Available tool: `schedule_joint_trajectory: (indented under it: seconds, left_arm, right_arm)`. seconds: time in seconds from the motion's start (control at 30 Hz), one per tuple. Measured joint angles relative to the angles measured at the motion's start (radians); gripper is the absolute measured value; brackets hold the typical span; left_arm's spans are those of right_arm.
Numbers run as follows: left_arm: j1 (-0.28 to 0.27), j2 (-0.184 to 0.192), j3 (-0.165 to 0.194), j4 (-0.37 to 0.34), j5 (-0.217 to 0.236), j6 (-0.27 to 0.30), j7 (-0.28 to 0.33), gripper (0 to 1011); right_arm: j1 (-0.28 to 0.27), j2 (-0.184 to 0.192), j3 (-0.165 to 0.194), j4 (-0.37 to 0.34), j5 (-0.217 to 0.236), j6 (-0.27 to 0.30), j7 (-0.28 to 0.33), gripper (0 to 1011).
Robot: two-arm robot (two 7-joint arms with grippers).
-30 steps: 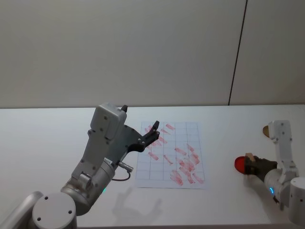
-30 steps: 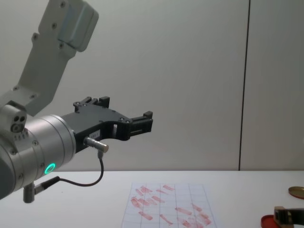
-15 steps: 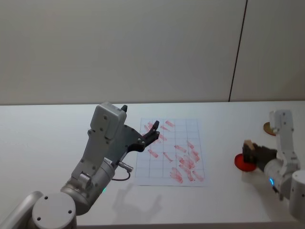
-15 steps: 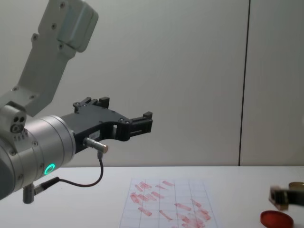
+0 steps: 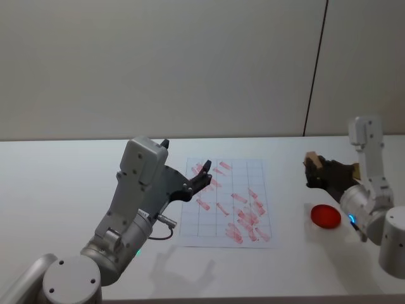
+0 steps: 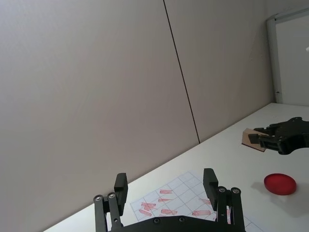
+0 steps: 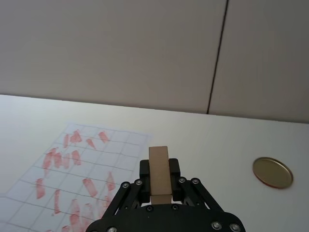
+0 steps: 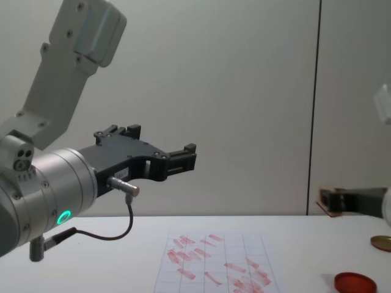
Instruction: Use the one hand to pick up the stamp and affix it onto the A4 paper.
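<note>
My right gripper (image 5: 314,171) is clamped on the stamp (image 7: 159,169); in the right wrist view the tan block stands upright between my jaws, its top poking out past them. A second ago this hand was low, at the red disc (image 5: 325,215) near the right edge of the table (image 5: 63,183). Now it has lifted clear and swung left and farther away. The disc lies bare below and to the near side of my hand, with the gold lid (image 7: 273,172) beyond it on the right.

The stamp is in the air, well above the table. It sits just right of the A4 paper (image 5: 253,171) and is not yet over the sheet. I judge the pickup done and the carry under way. What remains is to travel left over the grid, find a free cell among the red marks, and press straight down.

My left gripper (image 6: 165,180) has not moved. It hangs above the paper's left edge with its fingers apart and nothing between them. It sits near my path, so I should come down on the right part of the sheet.
</note>
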Motion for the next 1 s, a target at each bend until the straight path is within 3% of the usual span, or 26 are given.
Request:
schedule_joint_trajectory:
  seconds: [0.4,0.67,1.0]
  left_arm:
    - [0.000,0.000,0.000,0.000,0.000,0.000,0.000,993]
    - [0.000,0.000,0.000,0.000,0.000,0.000,0.000,993]
    - [0.000,0.000,0.000,0.000,0.000,0.000,0.000,993]
  right_arm:
    - [-0.003,-0.035,-0.058,0.003,-0.035,0.011,0.086,219]
    - [0.013,-0.073,-0.109,0.072,-0.070,0.008,0.128,219]
    - [0.050,-0.122,-0.162,0.185,-0.117,-0.037,0.160,218]
